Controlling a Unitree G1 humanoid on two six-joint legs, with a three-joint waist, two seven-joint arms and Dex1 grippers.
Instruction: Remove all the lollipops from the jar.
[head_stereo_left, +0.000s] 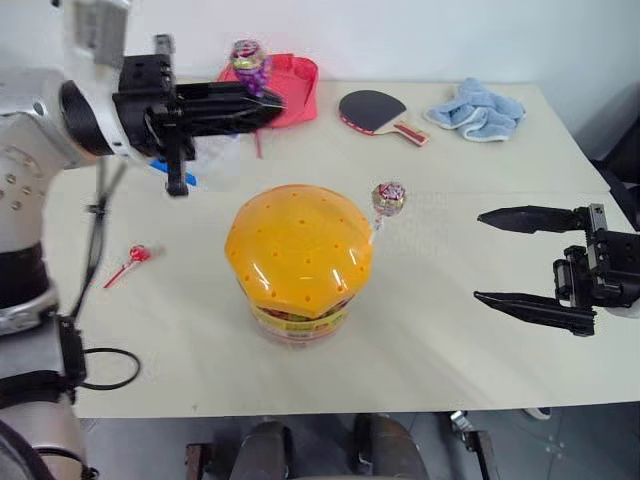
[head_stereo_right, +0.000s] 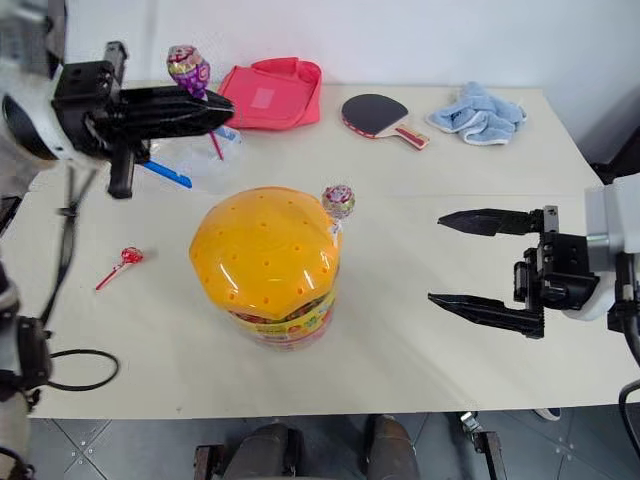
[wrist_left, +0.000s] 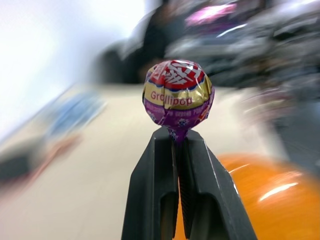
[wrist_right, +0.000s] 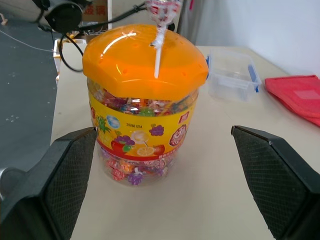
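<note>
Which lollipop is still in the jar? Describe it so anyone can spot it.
Find the jar with the orange domed lid mid-table. One lollipop stands upright on a white stick from the lid's edge nearest the right gripper. The others are off the jar: one on the table, one in the left gripper.

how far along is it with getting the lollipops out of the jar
About two thirds through. Done: one lollipop lies on the table, left of the jar. In hand: the left gripper is shut on a second lollipop, held up clear of the jar. Left: a third lollipop stands with its stick in the orange lid. The right gripper waits open beside the jar.
</note>
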